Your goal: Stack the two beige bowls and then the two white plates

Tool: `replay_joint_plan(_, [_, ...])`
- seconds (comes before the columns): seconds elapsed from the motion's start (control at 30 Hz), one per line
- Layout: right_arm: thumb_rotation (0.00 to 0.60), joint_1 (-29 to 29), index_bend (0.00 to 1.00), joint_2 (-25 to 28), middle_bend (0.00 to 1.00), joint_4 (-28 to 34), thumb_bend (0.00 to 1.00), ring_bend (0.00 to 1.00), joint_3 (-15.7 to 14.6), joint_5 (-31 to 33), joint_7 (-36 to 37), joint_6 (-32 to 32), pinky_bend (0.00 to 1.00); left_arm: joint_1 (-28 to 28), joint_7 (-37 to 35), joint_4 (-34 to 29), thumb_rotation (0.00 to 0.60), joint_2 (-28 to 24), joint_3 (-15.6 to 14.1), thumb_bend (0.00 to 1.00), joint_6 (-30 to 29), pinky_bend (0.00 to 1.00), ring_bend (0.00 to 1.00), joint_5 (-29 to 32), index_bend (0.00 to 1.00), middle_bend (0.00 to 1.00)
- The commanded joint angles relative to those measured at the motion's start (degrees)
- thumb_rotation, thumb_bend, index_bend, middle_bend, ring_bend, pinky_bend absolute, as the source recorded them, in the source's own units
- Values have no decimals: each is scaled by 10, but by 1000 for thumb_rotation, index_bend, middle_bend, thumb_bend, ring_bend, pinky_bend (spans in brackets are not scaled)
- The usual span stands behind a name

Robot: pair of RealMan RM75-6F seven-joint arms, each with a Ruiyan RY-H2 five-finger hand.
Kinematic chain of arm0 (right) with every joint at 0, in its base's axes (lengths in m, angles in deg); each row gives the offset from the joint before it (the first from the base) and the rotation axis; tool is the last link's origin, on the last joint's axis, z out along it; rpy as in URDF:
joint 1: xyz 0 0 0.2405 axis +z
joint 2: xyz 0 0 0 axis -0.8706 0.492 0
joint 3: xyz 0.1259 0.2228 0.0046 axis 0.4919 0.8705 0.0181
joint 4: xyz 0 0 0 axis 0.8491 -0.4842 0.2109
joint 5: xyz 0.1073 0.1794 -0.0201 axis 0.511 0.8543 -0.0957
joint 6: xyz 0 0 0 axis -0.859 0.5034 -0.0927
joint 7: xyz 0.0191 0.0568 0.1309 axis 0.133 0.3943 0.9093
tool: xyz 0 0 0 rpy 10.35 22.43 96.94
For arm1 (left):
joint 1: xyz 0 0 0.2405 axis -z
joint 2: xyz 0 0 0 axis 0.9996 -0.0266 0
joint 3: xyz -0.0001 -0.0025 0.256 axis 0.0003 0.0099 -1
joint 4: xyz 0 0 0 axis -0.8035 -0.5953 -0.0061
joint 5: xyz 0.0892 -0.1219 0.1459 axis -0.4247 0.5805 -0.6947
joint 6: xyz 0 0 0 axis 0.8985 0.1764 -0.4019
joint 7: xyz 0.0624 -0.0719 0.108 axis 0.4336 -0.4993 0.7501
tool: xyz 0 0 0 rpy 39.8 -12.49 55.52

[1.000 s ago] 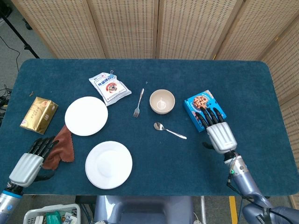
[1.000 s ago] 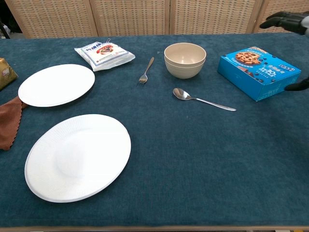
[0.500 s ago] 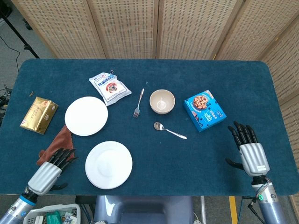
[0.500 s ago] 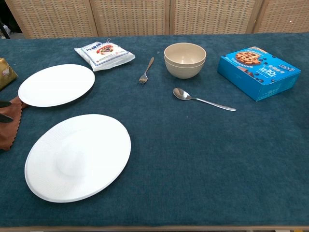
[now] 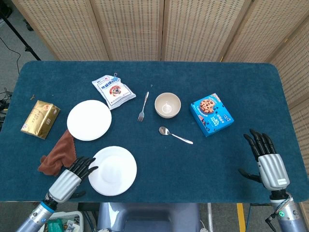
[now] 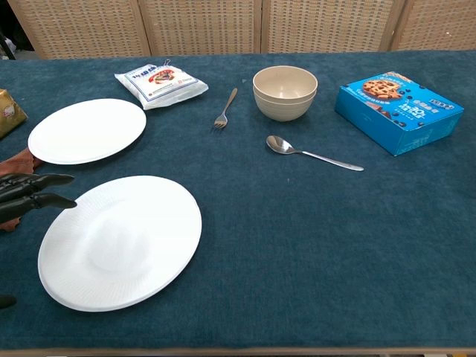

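Two beige bowls sit nested one inside the other at the table's middle. One white plate lies at the left; the other white plate lies nearer the front edge. My left hand hovers open at the near plate's left rim, fingers spread towards it. Over the front right corner my right hand is open and holds nothing; the chest view does not show it.
A brown cloth lies left of the near plate. A gold packet, a white snack bag, a fork, a spoon and a blue cookie box lie around the dishes.
My left hand has moved right, from over the brown cloth to the near plate's rim. My right hand has drawn back from the cookie box to the front right corner.
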Motion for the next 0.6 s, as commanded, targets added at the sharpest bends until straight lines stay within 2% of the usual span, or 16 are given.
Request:
replay_joint_plan(0.03, [600,-4,0,4,0,-2,0,0,5,1,7,-3,0,6,-1,9,600,16,3,71,9,0,0,6,165,0])
replay_joint_plan(0.43, [600,-15,0,4,0,1,0,0,21,-9,8,-7,0,26,9,23,600,49,9,109,25,0,0,19,179,0])
replay_joint_plan(0.6, [600,-20,0,5,0,2,0,0,26,-15,7,-7,0,30,11,25,600,54,6,197,26,0,0,21,188,0])
